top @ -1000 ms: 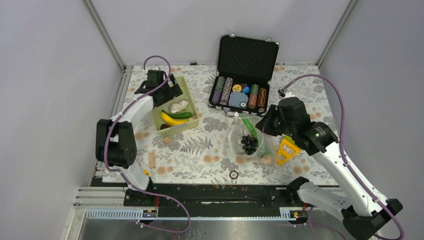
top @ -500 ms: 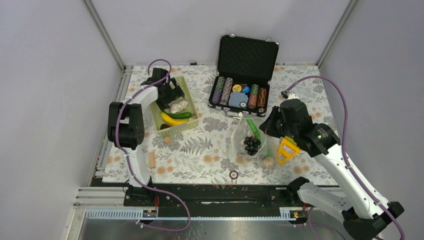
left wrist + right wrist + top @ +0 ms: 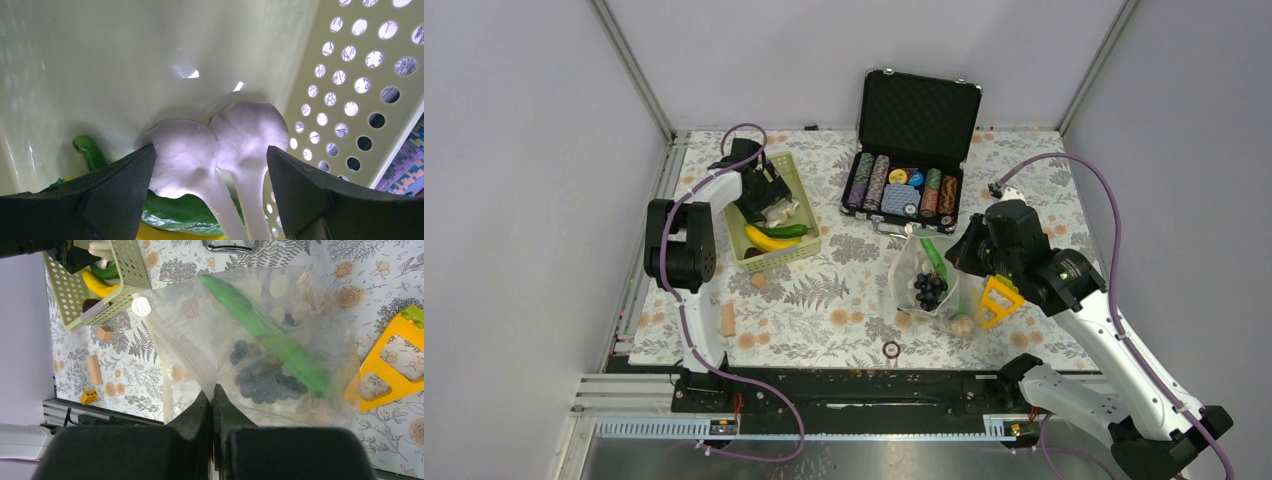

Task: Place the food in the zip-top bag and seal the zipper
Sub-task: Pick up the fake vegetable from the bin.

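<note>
My left gripper is open inside the lime-green basket, its fingers either side of two white garlic-like bulbs lying on a green pepper and a yellow banana. My right gripper is shut on the upper edge of the zip-top bag and holds it up. Inside the bag are a dark purple grape bunch and a green cucumber. The bag stands right of centre in the top view. The zipper is a pale strip along the bag's mouth.
An open black case of striped poker chips sits at the back. A yellow triangular tool lies right of the bag. Small wooden blocks and a small ring lie on the floral mat near the front edge.
My left gripper has come from the basket's far rim down into the basket over the white bulbs. My right gripper has drawn the bag slightly right.
</note>
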Controlling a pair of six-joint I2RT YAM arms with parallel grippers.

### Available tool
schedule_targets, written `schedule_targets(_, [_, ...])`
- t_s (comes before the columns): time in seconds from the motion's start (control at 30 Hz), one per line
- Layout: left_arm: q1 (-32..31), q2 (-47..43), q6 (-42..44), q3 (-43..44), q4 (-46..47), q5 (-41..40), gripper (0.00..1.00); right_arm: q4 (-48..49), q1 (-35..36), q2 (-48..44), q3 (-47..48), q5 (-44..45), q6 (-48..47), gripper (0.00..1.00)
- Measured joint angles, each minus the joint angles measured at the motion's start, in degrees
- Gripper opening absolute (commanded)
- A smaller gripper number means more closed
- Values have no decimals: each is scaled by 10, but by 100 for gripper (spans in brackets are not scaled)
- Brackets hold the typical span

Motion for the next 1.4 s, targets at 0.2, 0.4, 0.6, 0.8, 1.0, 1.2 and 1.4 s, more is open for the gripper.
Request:
schedule_targets(0.2, [2,0,31,2,0,32,81,0,0,-3,0,0,0,0])
schedule_targets(0.4, [2,-2,59,-6,5,43,80,0,0,-12,0,2,-3,0])
schedule_targets(0.6, [2,-39,73,-34,3,45,81,1,-1,-13,-2,2,-4,0])
schedule_targets(0.8, [0,-102,78,-55,-8,47,81,4,-1,-13,-8,1,-6,0])
schedule_targets(1.0, [-14,-132,83,-79,-10,48,78,7,-1,-16,-10,2,-6,0])
schedule_targets(1.2, [-30,-119,90,-86,-9,71,77,7,-1,-19,-10,2,-6,0])
schedule_targets(1.4, [-36,-114,128,-86,-7,88,76,7,-1,-26,-10,2,-7,0])
